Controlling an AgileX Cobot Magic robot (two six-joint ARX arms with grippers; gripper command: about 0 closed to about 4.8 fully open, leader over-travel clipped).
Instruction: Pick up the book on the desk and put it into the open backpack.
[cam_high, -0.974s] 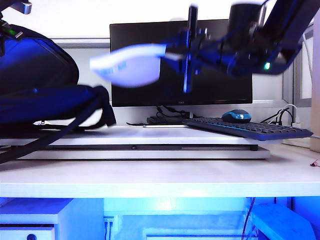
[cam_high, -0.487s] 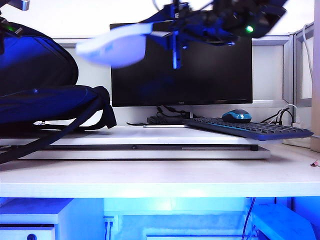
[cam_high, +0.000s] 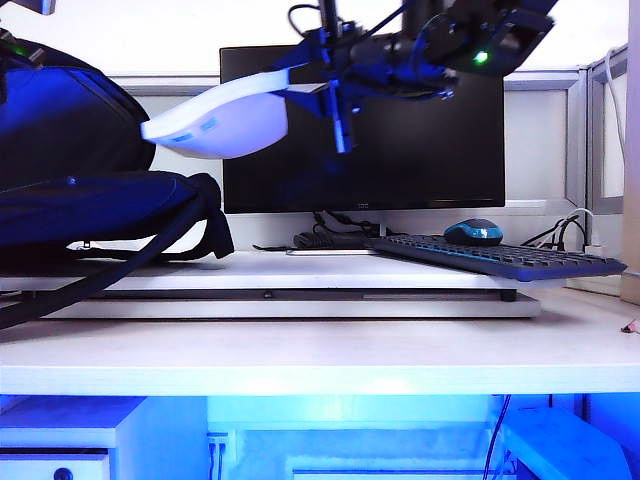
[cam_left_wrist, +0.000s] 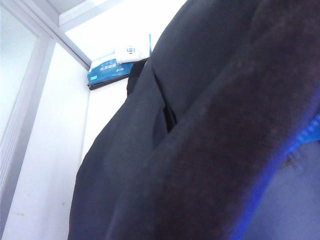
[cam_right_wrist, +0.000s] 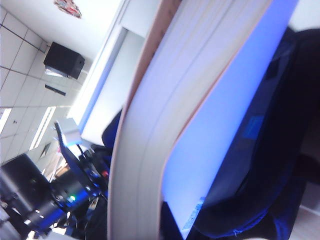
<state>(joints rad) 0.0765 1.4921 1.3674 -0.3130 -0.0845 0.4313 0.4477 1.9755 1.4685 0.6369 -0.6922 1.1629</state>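
Observation:
The book (cam_high: 220, 118), pale and flexible, hangs in the air in front of the monitor with its free end drooping to the left. My right gripper (cam_high: 336, 92) is shut on its right end. The book's free end sits just right of the black backpack (cam_high: 75, 150), which lies at the left with its upper part raised. In the right wrist view the book's white page edges (cam_right_wrist: 150, 145) fill the middle and the backpack (cam_right_wrist: 282, 150) lies beyond. Black backpack fabric (cam_left_wrist: 200, 140) with blue trim fills the left wrist view; the left gripper's fingers do not show.
A black monitor (cam_high: 400, 150) stands at the back. A keyboard (cam_high: 495, 258) and mouse (cam_high: 473, 232) lie on the white riser (cam_high: 300, 300) at the right. The pale desk (cam_high: 320, 355) runs across the front, and backpack straps (cam_high: 120, 262) trail over the riser.
My right gripper has carried the book up and to the left, so its free end is now close to the backpack's raised top. The backpack has stayed in place.

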